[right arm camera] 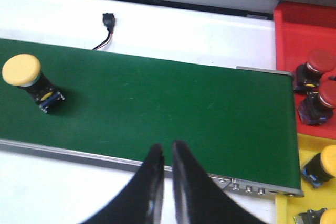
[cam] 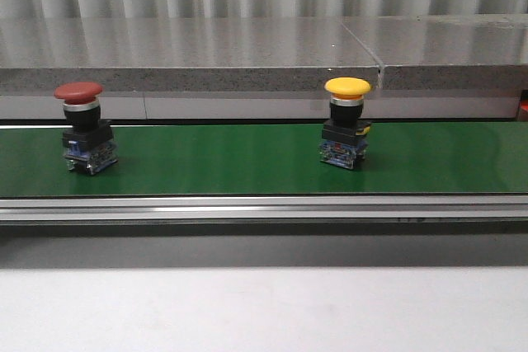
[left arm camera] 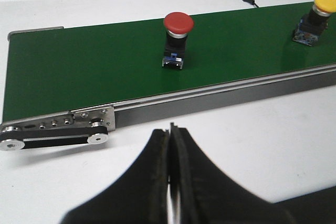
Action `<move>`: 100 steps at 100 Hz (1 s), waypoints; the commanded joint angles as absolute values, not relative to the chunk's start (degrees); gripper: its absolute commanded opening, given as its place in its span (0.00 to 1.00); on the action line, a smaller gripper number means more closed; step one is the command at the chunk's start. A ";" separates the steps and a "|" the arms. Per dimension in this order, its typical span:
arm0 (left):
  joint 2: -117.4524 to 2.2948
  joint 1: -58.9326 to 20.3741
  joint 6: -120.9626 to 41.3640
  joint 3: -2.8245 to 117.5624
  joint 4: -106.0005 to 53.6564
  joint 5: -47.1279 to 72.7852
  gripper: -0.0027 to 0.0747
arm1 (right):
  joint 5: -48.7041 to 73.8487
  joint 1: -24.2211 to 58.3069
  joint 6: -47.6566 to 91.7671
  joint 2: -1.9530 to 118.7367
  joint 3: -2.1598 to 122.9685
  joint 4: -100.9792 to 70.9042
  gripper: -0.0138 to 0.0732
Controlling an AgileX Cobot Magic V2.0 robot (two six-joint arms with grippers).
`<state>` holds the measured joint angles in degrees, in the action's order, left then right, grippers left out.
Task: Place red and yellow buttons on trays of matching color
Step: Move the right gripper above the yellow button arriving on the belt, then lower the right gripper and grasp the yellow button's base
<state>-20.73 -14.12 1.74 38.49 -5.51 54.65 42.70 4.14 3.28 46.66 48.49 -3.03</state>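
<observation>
Beside the belt's end, the red tray holds two red buttons, the yellow tray yellow ones. Left gripper is closed and empty; right gripper is barely parted, empty.

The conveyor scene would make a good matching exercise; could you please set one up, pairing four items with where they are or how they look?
Items:
1. red button
2. yellow button
3. red tray
4. left gripper

Descriptions:
A. holds two red-capped buttons, beyond the belt's end
B. upright on the green belt, on the robot's left side
C. fingers closed together, holding nothing
D. upright on the green belt, right of centre in the front view

Pairs: 1-B, 2-D, 3-A, 4-C
</observation>
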 commanded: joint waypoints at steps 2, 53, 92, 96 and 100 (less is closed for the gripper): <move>-21.17 -14.63 1.73 39.83 -6.38 51.17 0.01 | 42.49 5.68 5.05 50.18 53.67 -4.26 0.43; -21.17 -14.63 1.73 39.83 -6.38 51.17 0.01 | 56.37 14.48 9.52 72.96 73.25 -5.30 0.75; -21.17 -14.63 1.73 39.83 -6.38 51.17 0.01 | 61.21 14.81 11.90 82.89 77.81 -7.19 0.75; -21.17 -14.63 1.73 39.83 -6.38 51.17 0.01 | 61.14 14.81 12.26 83.62 77.81 -7.48 0.75; -21.17 -14.63 1.73 39.83 -6.38 51.17 0.01 | 61.14 14.81 12.56 84.28 77.81 -7.86 0.75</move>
